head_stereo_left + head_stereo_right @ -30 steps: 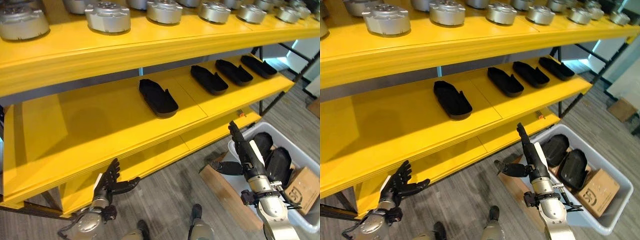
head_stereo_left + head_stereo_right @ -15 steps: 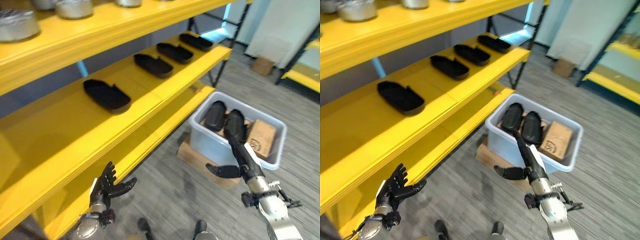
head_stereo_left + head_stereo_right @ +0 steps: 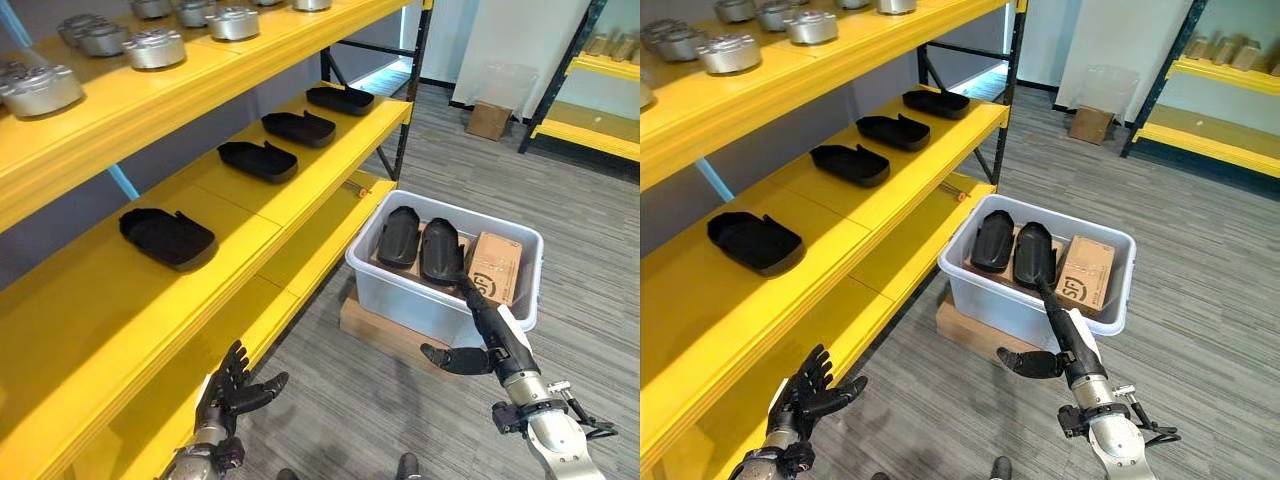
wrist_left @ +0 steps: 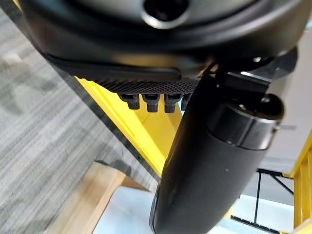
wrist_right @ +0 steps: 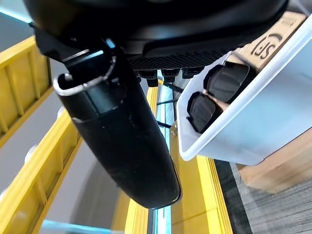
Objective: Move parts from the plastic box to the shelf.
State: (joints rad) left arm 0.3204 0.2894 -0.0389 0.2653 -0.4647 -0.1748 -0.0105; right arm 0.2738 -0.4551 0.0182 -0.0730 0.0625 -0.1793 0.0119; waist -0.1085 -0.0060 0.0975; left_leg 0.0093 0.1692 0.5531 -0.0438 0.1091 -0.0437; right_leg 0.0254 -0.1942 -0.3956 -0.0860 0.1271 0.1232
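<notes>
A translucent plastic box [image 3: 420, 297] stands on the floor beside the yellow shelf [image 3: 300, 200]. Two black shell-shaped parts [image 3: 399, 236] [image 3: 440, 251] and a cardboard carton [image 3: 493, 266] lie inside it. Several matching black parts [image 3: 165, 236] sit in a row on the middle shelf level. My right hand [image 3: 497, 340] hovers before the box's near wall, open, with straight fingers pointing at the box and nothing held. In the right wrist view the box [image 5: 253, 122] and its parts show past the thumb. My left hand [image 3: 228, 388] hangs low by the bottom shelf, open and holding nothing.
Silver round castings [image 3: 152, 47] line the top level. A wooden block [image 3: 385, 330] lies under the box. Another yellow rack [image 3: 590, 135] and a cardboard box [image 3: 487, 120] stand at the far right, across grey plank floor.
The camera has swung right and pulled back, so the box now sits mid-view with more floor showing. Both hands stay open and hold nothing.
</notes>
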